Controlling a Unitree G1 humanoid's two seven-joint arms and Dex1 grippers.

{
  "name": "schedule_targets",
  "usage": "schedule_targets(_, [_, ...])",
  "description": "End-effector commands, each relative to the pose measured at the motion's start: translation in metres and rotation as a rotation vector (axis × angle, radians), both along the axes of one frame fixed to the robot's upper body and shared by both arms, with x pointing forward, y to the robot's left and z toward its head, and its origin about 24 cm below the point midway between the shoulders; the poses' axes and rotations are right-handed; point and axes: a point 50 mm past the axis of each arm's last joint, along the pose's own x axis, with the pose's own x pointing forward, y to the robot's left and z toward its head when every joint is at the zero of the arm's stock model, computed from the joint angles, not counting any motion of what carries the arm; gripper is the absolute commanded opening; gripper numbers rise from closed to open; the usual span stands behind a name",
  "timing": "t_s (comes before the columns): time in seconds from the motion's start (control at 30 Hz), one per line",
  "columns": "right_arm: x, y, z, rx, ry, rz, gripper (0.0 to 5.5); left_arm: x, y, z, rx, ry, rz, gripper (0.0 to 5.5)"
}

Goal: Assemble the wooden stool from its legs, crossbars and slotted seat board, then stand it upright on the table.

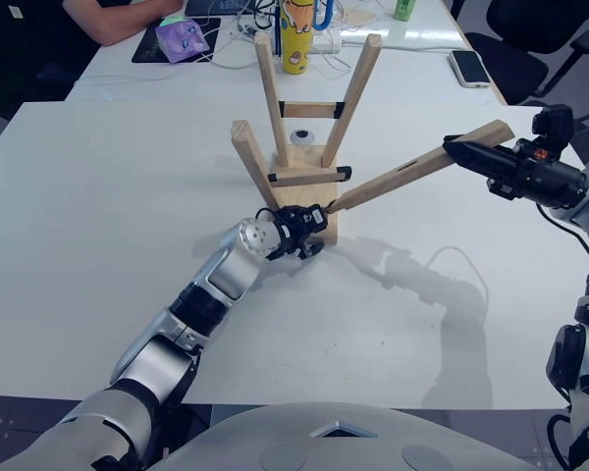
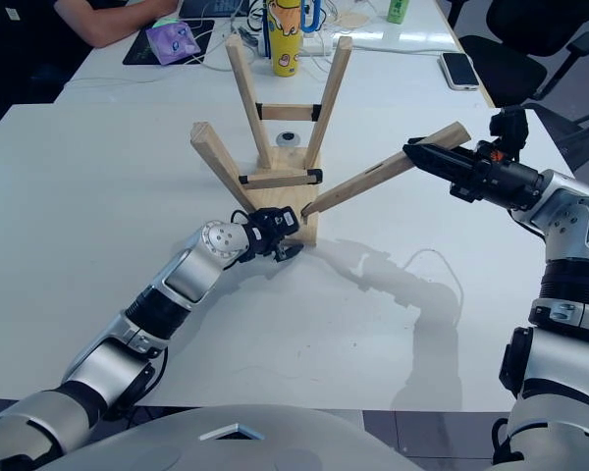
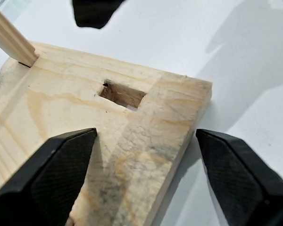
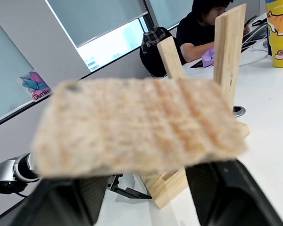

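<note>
The stool lies upside down on the white table, its slotted seat board flat and three legs standing up, joined by crossbars. My right gripper is shut on the upper end of a fourth leg, which slants down with its lower end at the board's near right corner. My left gripper is open at that same corner. In the left wrist view its fingers straddle the board's corner beside an empty slot. In the right wrist view the held leg's end sits between the fingers.
A second table behind holds a yellow cup, a phone, a purple item and cables. A person's arm rests at its far left. A round grommet sits by the stool. Bare tabletop lies left and in front.
</note>
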Motion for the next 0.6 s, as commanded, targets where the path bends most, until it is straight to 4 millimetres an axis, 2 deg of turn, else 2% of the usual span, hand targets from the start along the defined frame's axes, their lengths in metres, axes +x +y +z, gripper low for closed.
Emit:
schedule_targets(0.03, [0.000,-0.001,0.009,-0.023,-0.043,-0.001,2.12,-0.009,0.016,-0.013,0.049,0.133,-0.008,3.91])
schedule_targets(0.23, [-0.005,-0.002,0.006,-0.059,-0.041,-0.010,2.12,-0.019,0.034,-0.023,0.092,0.234,-0.015,3.91])
schedule_targets(0.4, [-0.007,0.003,-0.002,-0.081,-0.032,-0.009,2.12,-0.023,0.048,-0.031,0.146,0.272,-0.019,3.91])
schedule_targets(0.6, [-0.008,0.005,-0.002,-0.068,-0.040,-0.012,2.12,-0.032,0.072,-0.047,0.214,0.310,0.016,3.91])
